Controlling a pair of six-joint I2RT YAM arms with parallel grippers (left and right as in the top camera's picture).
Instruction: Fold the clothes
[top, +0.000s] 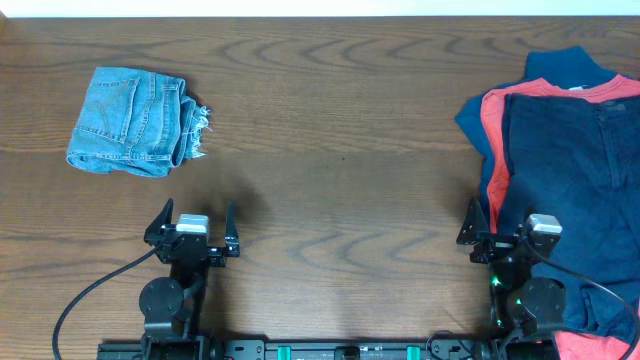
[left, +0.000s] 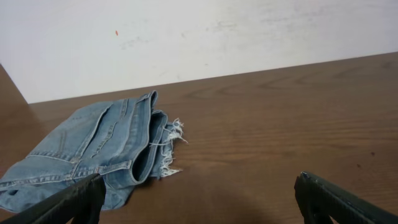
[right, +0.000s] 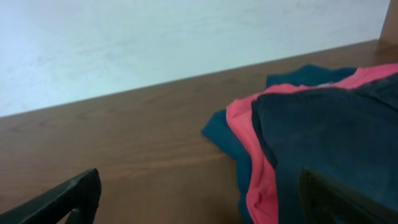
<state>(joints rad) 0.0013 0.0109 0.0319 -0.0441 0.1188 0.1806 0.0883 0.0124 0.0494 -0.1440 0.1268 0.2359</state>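
Observation:
The light-blue jeans (top: 133, 121) lie folded in a compact bundle at the far left of the table, frayed hems toward the right. They also show in the left wrist view (left: 99, 149), ahead and left of the fingers. My left gripper (top: 193, 228) is open and empty near the front edge, well short of the jeans; its fingers (left: 199, 202) stand wide apart. My right gripper (top: 498, 228) is open and empty at the front right, its fingers (right: 205, 199) spread over the edge of the pile.
A pile of dark navy garments (top: 580, 170) with a red-orange shirt (top: 493, 150) between them lies at the right of the table; the right wrist view shows it too (right: 311, 130). Brown wooden table (top: 340, 150).

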